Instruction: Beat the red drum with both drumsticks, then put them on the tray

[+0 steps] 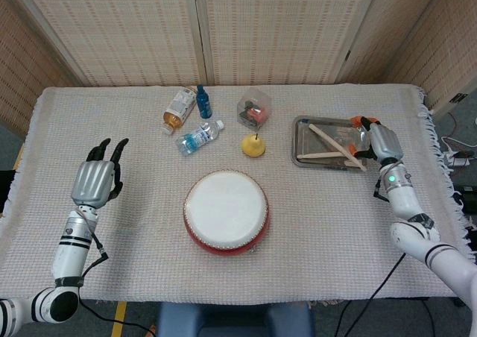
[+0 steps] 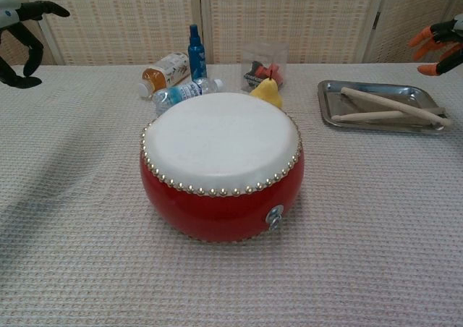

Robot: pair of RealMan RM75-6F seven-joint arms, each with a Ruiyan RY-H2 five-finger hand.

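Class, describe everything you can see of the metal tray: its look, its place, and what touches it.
The tray is a shallow, shiny, silver-looking rectangle with rounded corners and a raised rim. It lies flat on the woven cloth, at the table's far right. Two pale wooden drumsticks lie crossed in it. The right hand is by its right end, holding nothing.

Left robot hand (image 1: 95, 182): silver ribbed back, black fingers.
Right robot hand (image 1: 381, 141): silver back, orange fingertips (image 2: 424, 39).
Forearms: white shells, black bands, thin black cables; green light on right wrist.
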